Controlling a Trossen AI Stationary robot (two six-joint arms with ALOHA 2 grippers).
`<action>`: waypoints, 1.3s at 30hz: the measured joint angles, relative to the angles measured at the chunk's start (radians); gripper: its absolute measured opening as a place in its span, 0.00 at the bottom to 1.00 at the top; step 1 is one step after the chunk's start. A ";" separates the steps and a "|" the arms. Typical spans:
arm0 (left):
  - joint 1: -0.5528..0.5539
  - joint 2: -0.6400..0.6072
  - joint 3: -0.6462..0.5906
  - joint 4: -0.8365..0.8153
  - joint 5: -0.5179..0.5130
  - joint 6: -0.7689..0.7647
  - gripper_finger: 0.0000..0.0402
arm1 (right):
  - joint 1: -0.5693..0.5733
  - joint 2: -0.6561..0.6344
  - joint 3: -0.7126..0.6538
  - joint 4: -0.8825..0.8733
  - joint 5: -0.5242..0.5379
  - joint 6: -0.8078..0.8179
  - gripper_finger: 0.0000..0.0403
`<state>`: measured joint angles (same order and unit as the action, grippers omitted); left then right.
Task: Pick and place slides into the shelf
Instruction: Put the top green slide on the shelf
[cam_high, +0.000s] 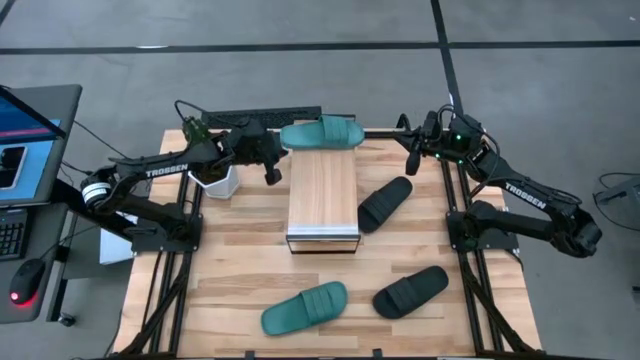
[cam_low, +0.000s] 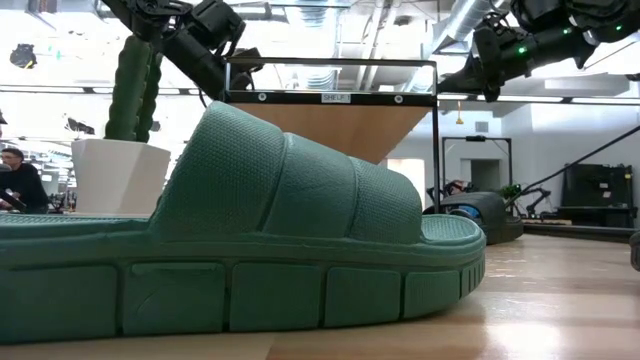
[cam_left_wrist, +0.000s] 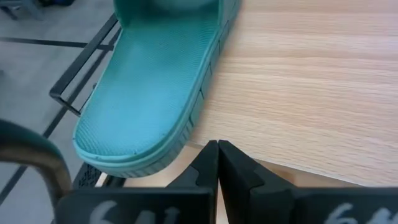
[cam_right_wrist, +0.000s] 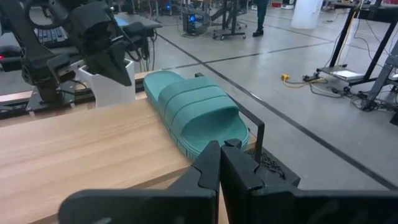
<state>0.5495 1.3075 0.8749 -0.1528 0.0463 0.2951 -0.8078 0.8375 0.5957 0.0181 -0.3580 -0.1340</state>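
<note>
One teal slide (cam_high: 320, 133) lies sole-down across the far end of the shelf (cam_high: 323, 205), a light wood plank top with a silvery near edge. It also shows in the left wrist view (cam_left_wrist: 155, 81) and the right wrist view (cam_right_wrist: 196, 115). My left gripper (cam_high: 270, 170) (cam_left_wrist: 217, 149) hovers shut just left of that slide's end, touching nothing. My right gripper (cam_high: 411, 160) (cam_right_wrist: 221, 152) hovers shut off the shelf's far right corner. The second teal slide (cam_high: 305, 308) (cam_low: 250, 250) and two black slides (cam_high: 385, 203) (cam_high: 410, 291) lie flat on the table.
A white pot with a green cactus (cam_high: 215, 178) stands on the table just left of my left gripper. A black perforated panel lies at the table's far edge. A laptop (cam_high: 25, 140) sits off the table's left side. Bare slatted tabletop (cam_high: 230, 250) lies left of the shelf.
</note>
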 joint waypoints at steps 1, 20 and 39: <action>0.000 0.000 0.000 0.000 -0.003 0.000 0.00 | 0.000 0.000 0.000 0.000 0.000 -0.002 0.00; 0.064 0.003 0.000 0.042 -0.063 0.069 0.00 | 0.000 0.000 0.000 0.001 0.000 -0.005 0.00; 0.047 0.004 0.000 0.121 -0.091 0.101 0.00 | 0.001 0.000 0.000 -0.011 0.000 0.002 0.00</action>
<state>0.5961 1.3113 0.8749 -0.0316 -0.0444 0.3962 -0.8070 0.8375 0.5957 0.0071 -0.3580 -0.1316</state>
